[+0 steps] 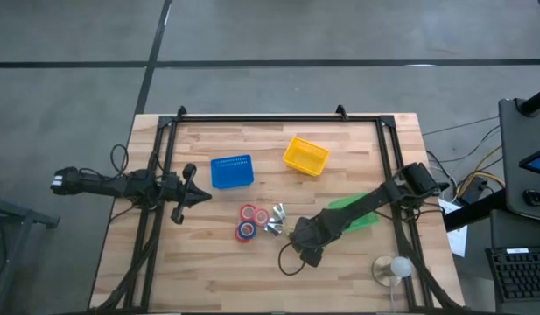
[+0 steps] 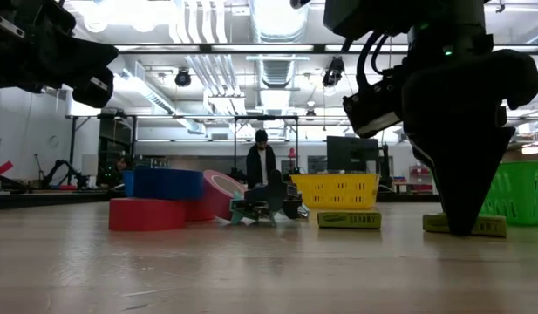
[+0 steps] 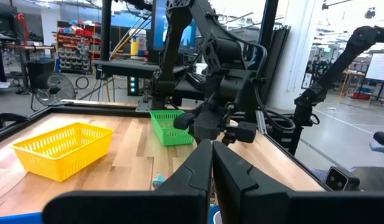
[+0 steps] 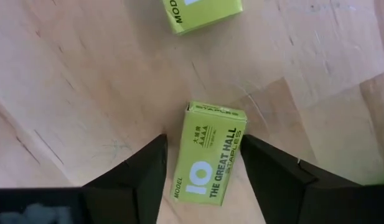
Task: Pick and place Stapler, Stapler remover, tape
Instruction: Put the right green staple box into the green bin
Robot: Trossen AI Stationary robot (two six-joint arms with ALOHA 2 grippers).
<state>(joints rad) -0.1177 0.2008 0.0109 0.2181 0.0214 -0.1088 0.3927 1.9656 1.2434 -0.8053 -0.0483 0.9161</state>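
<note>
Oddly, yellow basket (image 1: pixel 305 156), blue basket (image 1: pixel 232 171) both bare; right pincer (image 4: pixel 201 165) open astride staple box (image 4: pixel 207 162); left pincer (image 3: pixel 211 180) closed

Bright ceiling lamps (image 2: pixel 277 17) glare overhead; the table (image 2: pixel 269 262) foreground is blurred.

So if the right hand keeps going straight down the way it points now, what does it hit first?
The right hand points down at the table, its fingers either side of a yellow-green staples box. It would probably meet that box first, or the wooden tabletop at the fingertips; the remaining gap is unclear.
</note>
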